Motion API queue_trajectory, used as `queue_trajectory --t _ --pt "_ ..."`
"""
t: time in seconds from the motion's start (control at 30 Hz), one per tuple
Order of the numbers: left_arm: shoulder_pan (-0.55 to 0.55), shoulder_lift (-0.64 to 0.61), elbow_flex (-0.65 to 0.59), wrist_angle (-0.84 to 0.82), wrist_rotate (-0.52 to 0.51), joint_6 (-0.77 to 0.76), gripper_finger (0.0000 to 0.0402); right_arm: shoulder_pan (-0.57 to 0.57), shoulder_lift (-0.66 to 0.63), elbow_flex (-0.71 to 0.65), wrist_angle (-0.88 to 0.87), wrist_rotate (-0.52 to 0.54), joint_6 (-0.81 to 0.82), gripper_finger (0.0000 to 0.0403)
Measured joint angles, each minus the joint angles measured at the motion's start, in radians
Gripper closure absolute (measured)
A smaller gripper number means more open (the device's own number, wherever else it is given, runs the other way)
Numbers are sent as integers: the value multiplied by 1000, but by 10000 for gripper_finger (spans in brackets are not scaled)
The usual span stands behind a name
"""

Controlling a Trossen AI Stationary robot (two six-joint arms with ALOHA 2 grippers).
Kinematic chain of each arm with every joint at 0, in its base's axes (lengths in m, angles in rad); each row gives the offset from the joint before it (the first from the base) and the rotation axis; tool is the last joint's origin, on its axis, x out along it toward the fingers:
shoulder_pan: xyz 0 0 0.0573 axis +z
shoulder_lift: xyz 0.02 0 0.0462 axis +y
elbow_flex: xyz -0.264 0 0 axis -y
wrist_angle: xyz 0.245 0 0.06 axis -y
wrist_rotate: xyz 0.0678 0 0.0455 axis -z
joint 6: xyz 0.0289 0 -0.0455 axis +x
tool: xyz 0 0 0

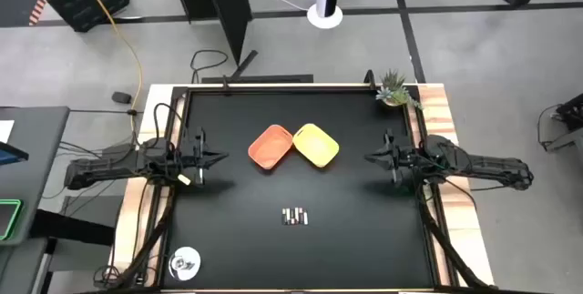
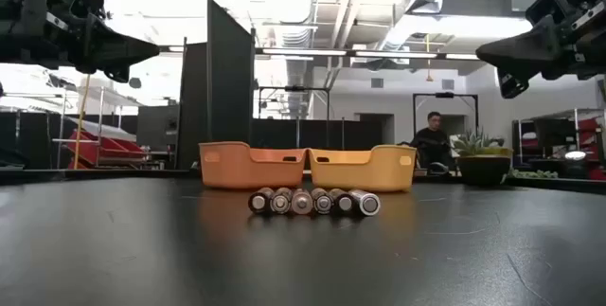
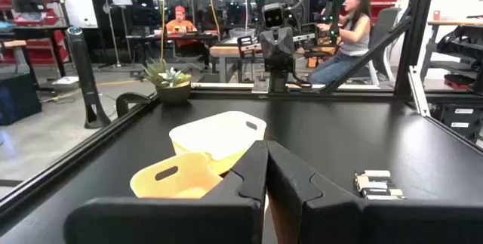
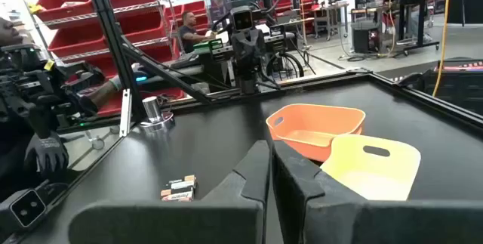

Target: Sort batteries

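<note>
Several small batteries lie side by side in a row on the black table, toward its near edge; the low view shows their round ends. They also show in the left wrist view and the right wrist view. An orange tray and a yellow tray sit touching near the table's middle. My left gripper hovers shut at the table's left side. My right gripper hovers shut at the right side. Both are raised above the table, far from the batteries.
A round silvery object sits at the near left corner. A small potted plant stands at the far right corner. Wooden strips edge the table. People sit at desks in the room beyond.
</note>
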State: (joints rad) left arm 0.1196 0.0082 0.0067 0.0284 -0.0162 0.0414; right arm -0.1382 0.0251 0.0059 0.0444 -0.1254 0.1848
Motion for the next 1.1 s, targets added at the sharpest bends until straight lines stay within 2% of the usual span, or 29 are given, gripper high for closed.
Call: queue_trajectory --t 1.1 --pt "0 0 0 0 0 0 395 0 0 0 1 1 -15 365"
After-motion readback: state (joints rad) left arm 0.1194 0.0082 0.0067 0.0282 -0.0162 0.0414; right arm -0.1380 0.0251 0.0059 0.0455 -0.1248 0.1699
